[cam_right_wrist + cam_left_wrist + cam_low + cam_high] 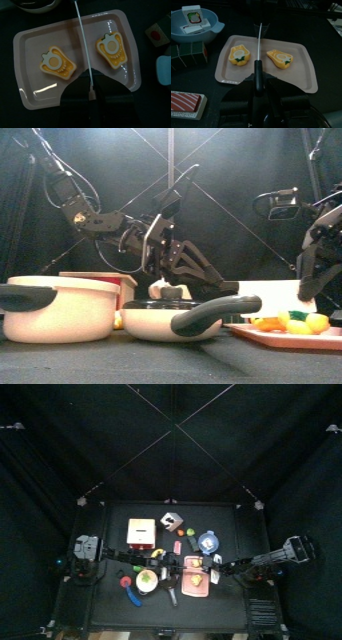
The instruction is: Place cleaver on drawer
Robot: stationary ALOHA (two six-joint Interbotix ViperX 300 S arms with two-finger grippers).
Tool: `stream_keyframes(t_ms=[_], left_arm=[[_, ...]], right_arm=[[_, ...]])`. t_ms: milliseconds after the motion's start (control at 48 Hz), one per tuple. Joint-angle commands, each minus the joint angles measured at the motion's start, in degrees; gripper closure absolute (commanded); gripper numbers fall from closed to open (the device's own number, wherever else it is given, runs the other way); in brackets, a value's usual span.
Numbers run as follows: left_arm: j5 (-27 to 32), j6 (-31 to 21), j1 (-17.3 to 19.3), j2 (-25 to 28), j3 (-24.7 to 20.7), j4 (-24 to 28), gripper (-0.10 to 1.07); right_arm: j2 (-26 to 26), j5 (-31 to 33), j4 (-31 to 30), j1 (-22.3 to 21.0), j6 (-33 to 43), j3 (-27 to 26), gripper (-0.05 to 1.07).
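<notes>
A cleaver with a thin steel blade and black handle [92, 95] hangs edge-on over a pale pink plastic tray [27, 55], between two yellow pepper halves [53, 62]. The right pincer [92, 102] is closed narrowly on the blade. The left pincer [261, 100] sits at the handle — whether it grips cannot be told. The boxy cream-topped drawer with a red strip [139, 532] stands apart from the tray, far and to the left on the black counter [120, 609].
</notes>
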Motion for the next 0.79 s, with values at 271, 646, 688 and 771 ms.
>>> stream_keyframes(t_ms=[271,646,688,771], left_arm=[[-0.4,0.1,-0.2,-3.3,-0.1,0.3,0.39],[-0.3,0.1,-0.2,-4.1,0.4,0.3,0.39],[-0.3,0.0,-0.2,-4.2,0.4,0.3,0.39],[-0.3,0.0,-0.2,-4.3,0.5,0.3,0.39]], right_arm=[[-4.0,-0.3,-0.1,0.1,-0.1,-1.0,0.23],[-6.2,0.4,-0.1,0.2,-0.1,-0.7,0.11],[-6.2,0.7,-0.1,0.2,-0.1,-0.6,0.11],[-6.2,1.0,-0.1,0.3,-0.1,-0.6,0.11]])
